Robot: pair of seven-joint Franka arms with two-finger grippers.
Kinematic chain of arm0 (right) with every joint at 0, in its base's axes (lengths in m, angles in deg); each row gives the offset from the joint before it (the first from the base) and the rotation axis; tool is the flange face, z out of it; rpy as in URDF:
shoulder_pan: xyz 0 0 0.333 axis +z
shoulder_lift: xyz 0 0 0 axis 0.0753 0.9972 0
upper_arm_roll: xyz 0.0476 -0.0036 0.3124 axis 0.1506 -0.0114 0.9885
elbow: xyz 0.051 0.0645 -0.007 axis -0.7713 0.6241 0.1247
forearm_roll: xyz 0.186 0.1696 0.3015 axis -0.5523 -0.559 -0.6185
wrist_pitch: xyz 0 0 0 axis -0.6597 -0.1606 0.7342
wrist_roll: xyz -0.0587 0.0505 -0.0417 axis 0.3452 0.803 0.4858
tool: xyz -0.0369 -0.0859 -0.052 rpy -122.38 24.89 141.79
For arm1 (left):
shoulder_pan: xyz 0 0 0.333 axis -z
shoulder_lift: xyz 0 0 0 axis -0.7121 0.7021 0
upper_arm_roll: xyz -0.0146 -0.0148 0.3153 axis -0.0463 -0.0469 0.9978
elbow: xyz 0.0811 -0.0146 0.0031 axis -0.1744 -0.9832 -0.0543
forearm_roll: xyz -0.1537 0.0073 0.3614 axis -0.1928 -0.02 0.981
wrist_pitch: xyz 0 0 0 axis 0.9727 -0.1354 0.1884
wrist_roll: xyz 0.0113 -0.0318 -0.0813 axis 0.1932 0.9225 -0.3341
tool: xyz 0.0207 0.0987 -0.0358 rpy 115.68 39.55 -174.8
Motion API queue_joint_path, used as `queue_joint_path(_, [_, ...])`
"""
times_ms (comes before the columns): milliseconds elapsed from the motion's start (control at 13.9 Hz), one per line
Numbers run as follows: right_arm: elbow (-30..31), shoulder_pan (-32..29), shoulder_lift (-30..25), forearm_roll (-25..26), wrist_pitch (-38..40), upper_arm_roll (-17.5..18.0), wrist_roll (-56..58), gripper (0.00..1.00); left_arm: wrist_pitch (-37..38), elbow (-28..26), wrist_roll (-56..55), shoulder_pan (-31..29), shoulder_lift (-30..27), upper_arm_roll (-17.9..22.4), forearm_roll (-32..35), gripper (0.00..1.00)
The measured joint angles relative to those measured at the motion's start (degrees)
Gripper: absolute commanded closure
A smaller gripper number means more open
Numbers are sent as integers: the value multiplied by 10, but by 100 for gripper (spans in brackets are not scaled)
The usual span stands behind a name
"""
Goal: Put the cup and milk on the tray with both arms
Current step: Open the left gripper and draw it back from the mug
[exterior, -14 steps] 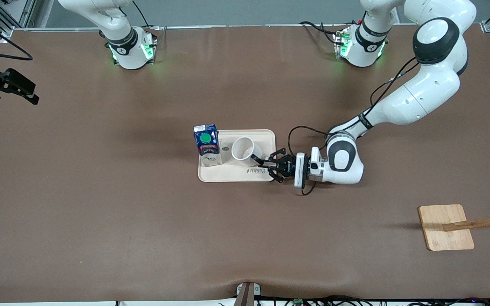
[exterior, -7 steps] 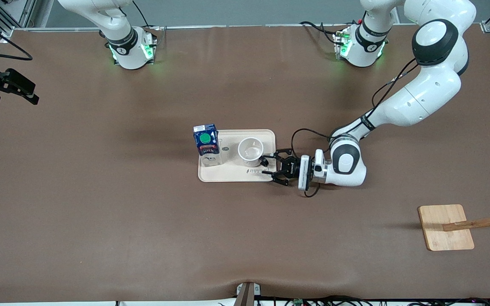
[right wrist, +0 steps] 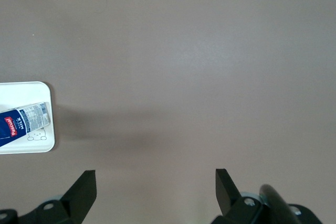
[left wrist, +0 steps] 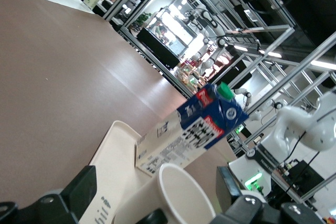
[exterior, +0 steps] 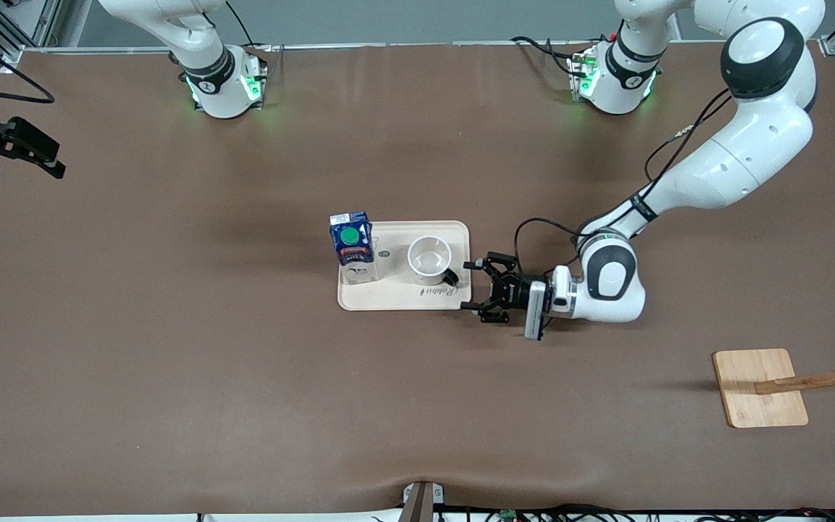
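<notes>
Nearest the front camera, at 4 o'clock on the desk (exterior: 243, 377): small wooden board (exterior: 751, 391), lying flat, with sticks (exterior: 816, 378) resting across its edge toward the left arm's end.

Mid-desk: cream tray (exterior: 403, 299), flat, "Rabbit" script along its camera-side edge. Both task items on it.

Left gripper (exterior: 466, 287) low at the tray's 3 o'clock edge, pointing at the tray. Released, jaws wide apart, nothing between them. Fingers (left wrist: 84, 187) seen in the left wrist view either side of the cup, no contact.

White cup (exterior: 429, 261) upright on the tray, from centre toward 3 o'clock, mouth up, inside bare. Black handle at the cup's 4 o'clock, aimed at the left gripper, just short of its fingertips. Same cup (left wrist: 173, 198) close up in the left wrist view, tray (left wrist: 113, 150) under it.

Milk (exterior: 351, 245) upright at the tray's 10 o'clock corner, green cap up, near the cup but not touching. Farther from the camera than the cup. In the left wrist view, carton (left wrist: 194, 129) past the cup's rim.

Right gripper (right wrist: 156, 182) waiting high over bare desk toward the right arm's end, at 9 o'clock of the tray. Released, jaws spread, empty. Tray corner (right wrist: 26, 145) and milk (right wrist: 23, 121) at the edge of its wrist view.

Farthest, at 11 and 1 o'clock on the desk: arm bases (exterior: 225, 87) lit green.
</notes>
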Motion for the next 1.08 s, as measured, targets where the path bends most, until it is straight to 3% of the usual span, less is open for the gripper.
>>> queue_joint_path(719, [0, 0, 0, 0, 0, 0, 0, 0, -35, -11, -514, -27, -242, -1, 14, 0])
queue_joint_path(1079, [0, 0, 0, 0, 0, -1, 0, 0, -50, -4, -883, -29, -321, 8, 309, 0])
